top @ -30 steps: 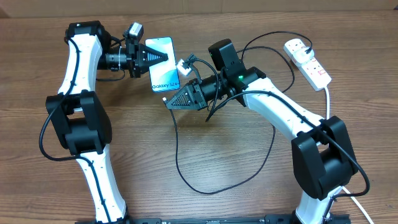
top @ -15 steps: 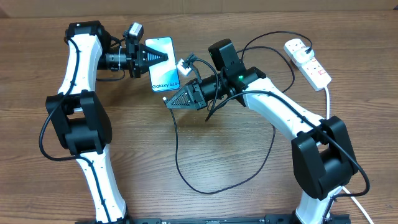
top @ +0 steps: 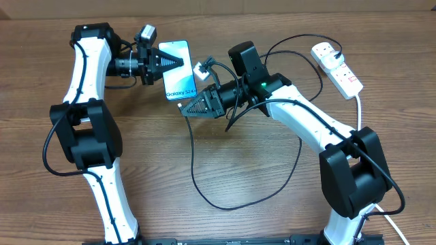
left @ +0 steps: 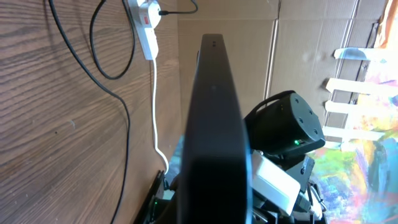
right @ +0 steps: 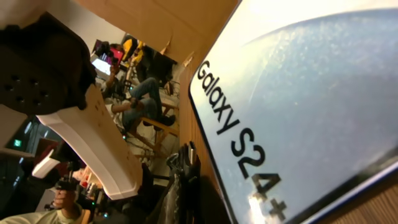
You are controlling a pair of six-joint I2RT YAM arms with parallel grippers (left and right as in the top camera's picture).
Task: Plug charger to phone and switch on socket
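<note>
In the overhead view my left gripper (top: 178, 62) is shut on the phone (top: 180, 85) and holds it above the table, its light blue "Galaxy S24" screen facing up. My right gripper (top: 184, 110) is shut on the charger connector, just below the phone's lower edge. The black charger cable (top: 193, 163) loops over the table to the socket (top: 338, 67) at the far right. The right wrist view shows the phone screen (right: 298, 93) close up, with the connector tip (right: 191, 152) beside its edge. The left wrist view shows the phone's black edge (left: 214, 124) and the socket (left: 147, 18).
The socket's thick white cord (top: 359, 109) runs down the right side behind my right arm. The wooden table (top: 150, 177) ends at a cardboard wall at the back. The cable loop (top: 300, 153) lies in the middle.
My right gripper has edged slightly up and left toward the phone's lower edge with the connector in it. The left arm and the phone have stayed still.
</note>
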